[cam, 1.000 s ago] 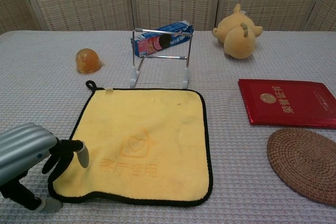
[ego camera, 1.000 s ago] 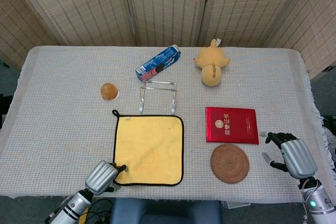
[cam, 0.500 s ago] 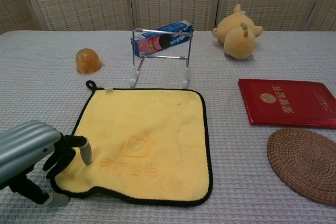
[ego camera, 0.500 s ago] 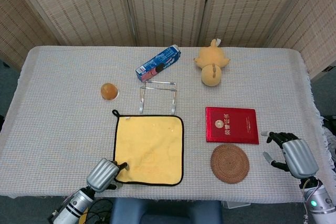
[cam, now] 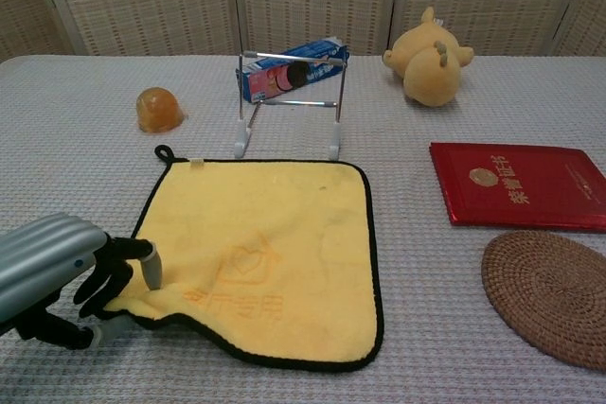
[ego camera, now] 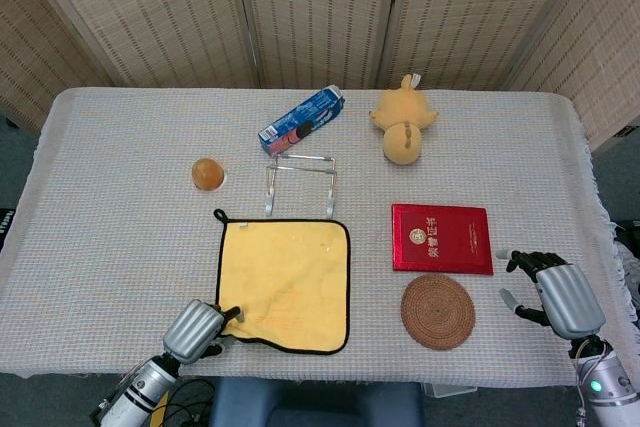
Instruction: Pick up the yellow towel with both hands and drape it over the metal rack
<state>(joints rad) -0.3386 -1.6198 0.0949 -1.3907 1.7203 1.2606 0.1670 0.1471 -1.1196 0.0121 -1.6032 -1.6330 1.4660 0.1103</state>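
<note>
The yellow towel [ego camera: 285,282] with black trim lies flat near the table's front, just in front of the metal rack [ego camera: 300,182]. My left hand [ego camera: 195,329] pinches its near-left corner. In the chest view that corner of the towel [cam: 265,253] is raised and bunched between the fingers of the left hand [cam: 62,276], and the rack [cam: 289,101] stands upright behind it. My right hand [ego camera: 555,292] hovers at the front right of the table, fingers apart and holding nothing, far from the towel. It does not show in the chest view.
Behind the rack lies a blue carton [ego camera: 302,120]. An orange ball [ego camera: 207,173] sits to the left and a yellow plush toy [ego camera: 402,122] at the back right. A red booklet [ego camera: 441,238] and a woven coaster [ego camera: 437,311] lie between the towel and my right hand.
The left hand has closed on the towel's near-left corner, drawing the near edge inward. The right hand has barely moved.
</note>
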